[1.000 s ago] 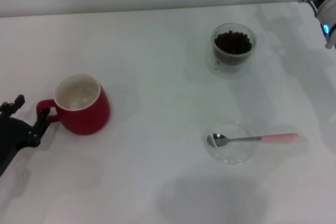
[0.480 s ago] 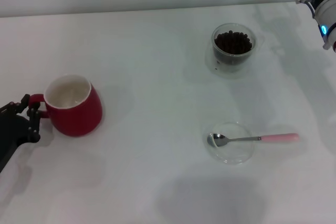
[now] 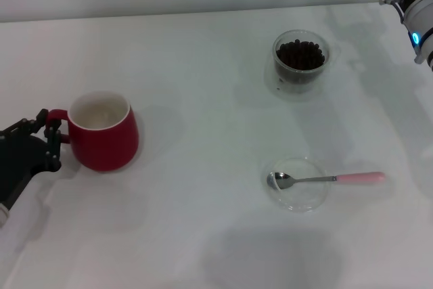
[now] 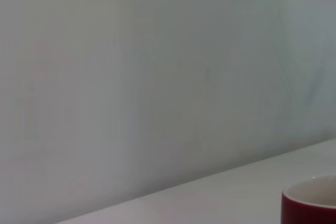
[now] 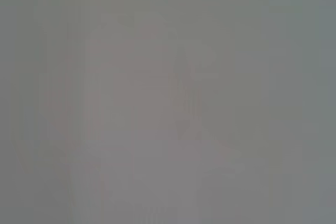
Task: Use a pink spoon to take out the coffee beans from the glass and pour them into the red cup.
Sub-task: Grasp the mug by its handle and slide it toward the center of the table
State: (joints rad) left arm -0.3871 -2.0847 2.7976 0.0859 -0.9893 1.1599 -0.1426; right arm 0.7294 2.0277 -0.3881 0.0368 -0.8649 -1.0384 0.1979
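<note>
The red cup (image 3: 107,141) stands upright on the left of the white table, its handle pointing left; its rim also shows in the left wrist view (image 4: 311,202). My left gripper (image 3: 50,141) is at that handle, its black fingers shut around it. The glass (image 3: 300,59) at the back right holds a heap of dark coffee beans (image 3: 300,53). At the front right lies the pink spoon (image 3: 326,179), with its metal bowl resting in a flat clear dish and its pink handle pointing right. My right arm (image 3: 414,5) is parked high at the back right corner.
The flat clear dish (image 3: 298,197) lies under the spoon's bowl. The white table (image 3: 203,99) runs to a pale wall at the back. The right wrist view shows only a blank grey surface.
The red cup was pulled left and tipped half a second ago; now it is upright again and slightly to the right. My left gripper has closed in around its handle. The right arm barely moved.
</note>
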